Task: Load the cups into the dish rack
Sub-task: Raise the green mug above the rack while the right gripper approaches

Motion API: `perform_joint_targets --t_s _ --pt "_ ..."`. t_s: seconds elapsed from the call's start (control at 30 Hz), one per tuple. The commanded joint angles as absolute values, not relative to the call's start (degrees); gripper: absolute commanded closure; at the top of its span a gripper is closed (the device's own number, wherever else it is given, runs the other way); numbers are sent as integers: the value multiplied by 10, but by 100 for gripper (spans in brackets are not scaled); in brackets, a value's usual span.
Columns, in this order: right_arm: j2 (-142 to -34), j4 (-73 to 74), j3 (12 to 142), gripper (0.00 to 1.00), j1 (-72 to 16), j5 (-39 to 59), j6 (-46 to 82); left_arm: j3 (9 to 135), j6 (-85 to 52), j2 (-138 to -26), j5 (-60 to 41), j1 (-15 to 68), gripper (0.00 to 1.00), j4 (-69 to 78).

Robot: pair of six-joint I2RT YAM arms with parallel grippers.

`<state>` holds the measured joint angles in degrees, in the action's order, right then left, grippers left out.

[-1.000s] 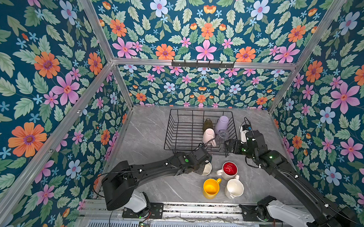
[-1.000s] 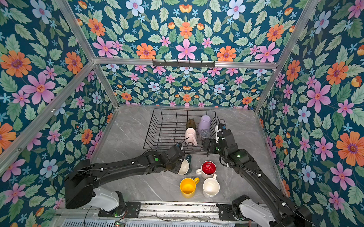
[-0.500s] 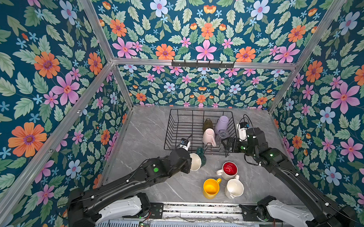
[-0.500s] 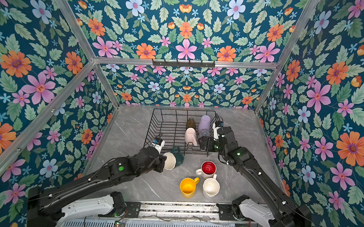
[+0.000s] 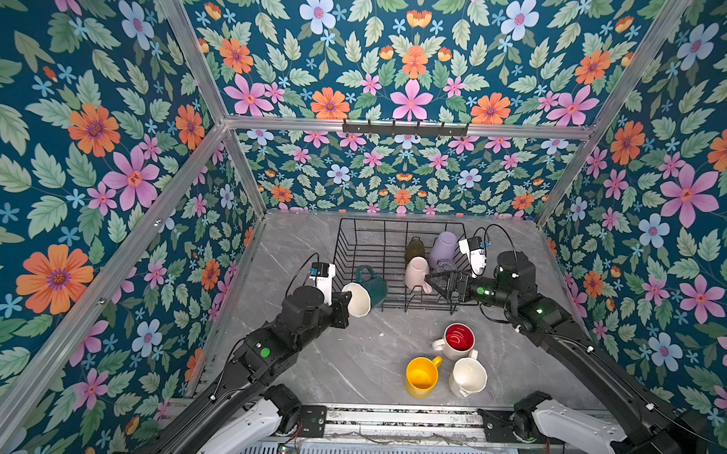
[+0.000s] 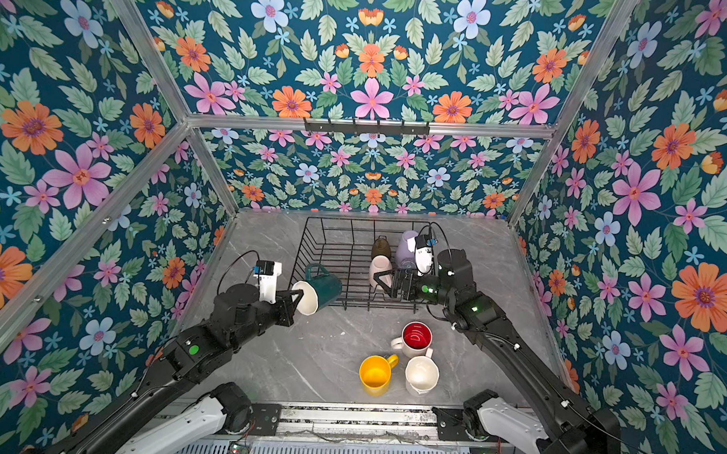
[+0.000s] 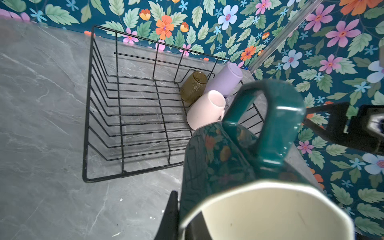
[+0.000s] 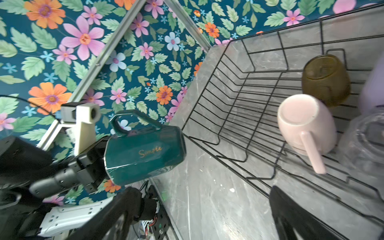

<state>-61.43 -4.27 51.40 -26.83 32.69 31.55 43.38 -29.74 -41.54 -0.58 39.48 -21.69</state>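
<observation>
Item: dark green mug [image 5: 370, 288]. In 1 second it was lifted off the table [image 5: 349, 360] to the dish rack's [image 5: 348, 244] near-left corner and tipped sideways, left gripper [image 5: 346, 303] clamped on its rim. Right gripper [image 5: 439, 282] stood spread, empty, beside the pale pink mug [image 5: 416, 273]. Placement pending.

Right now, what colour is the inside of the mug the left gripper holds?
Creamy white, dark green outside; the left wrist view shows the mug best.

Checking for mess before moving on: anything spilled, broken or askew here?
Nothing spilled or broken. The green mug lies sideways in the air only because the left gripper holds its rim near the rack.
</observation>
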Motion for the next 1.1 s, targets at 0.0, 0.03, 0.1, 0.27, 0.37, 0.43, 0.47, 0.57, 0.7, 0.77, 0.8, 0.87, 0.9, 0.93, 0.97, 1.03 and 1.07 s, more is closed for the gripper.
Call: perform_joint_targets --t_s 0.0,0.03,0.1,0.27,0.37,0.43,0.47,0.57,0.7,0.77,0.8,0.87,0.9,0.93,0.97,1.03,1.07 --pt "-620 39 504 1 -269 392 350 435 -295 -436 -119 363 100 -92" --pt "-621 53 499 1 -269 398 357 436 -295 -448 -148 350 100 -73" --pt "-624 68 496 1 -268 407 362 442 -301 -472 -216 321 100 -40" --pt "-623 95 492 1 -268 417 371 412 -356 -502 -379 241 100 89" --pt "-629 107 493 1 -267 422 376 383 -405 -511 -447 204 100 177" --pt "-636 110 499 1 -266 422 376 374 -415 -514 -470 199 100 204" --pt "-639 114 501 1 -266 423 377 372 -416 -514 -479 199 100 210" --pt "-655 123 519 1 -266 434 378 357 -440 -515 -509 198 100 263" --pt "-684 140 541 2 -267 456 388 352 -454 -520 -527 197 100 292" --pt "-697 156 549 2 -268 472 398 350 -456 -523 -528 197 100 296" --pt "-702 163 552 3 -269 479 402 348 -459 -525 -531 197 100 301" --pt "-711 167 559 3 -275 487 402 345 -468 -528 -535 196 100 317" --pt "-714 168 562 3 -280 491 400 344 -470 -528 -537 195 100 320" --pt "-717 168 565 3 -285 495 397 344 -471 -529 -538 194 100 319" --pt "-719 168 566 3 -291 499 392 345 -471 -531 -540 193 100 319" --pt "-721 168 569 3 -301 502 385 345 -475 -535 -545 192 100 324" --pt "-723 167 572 3 -305 504 382 344 -481 -537 -548 190 100 332"
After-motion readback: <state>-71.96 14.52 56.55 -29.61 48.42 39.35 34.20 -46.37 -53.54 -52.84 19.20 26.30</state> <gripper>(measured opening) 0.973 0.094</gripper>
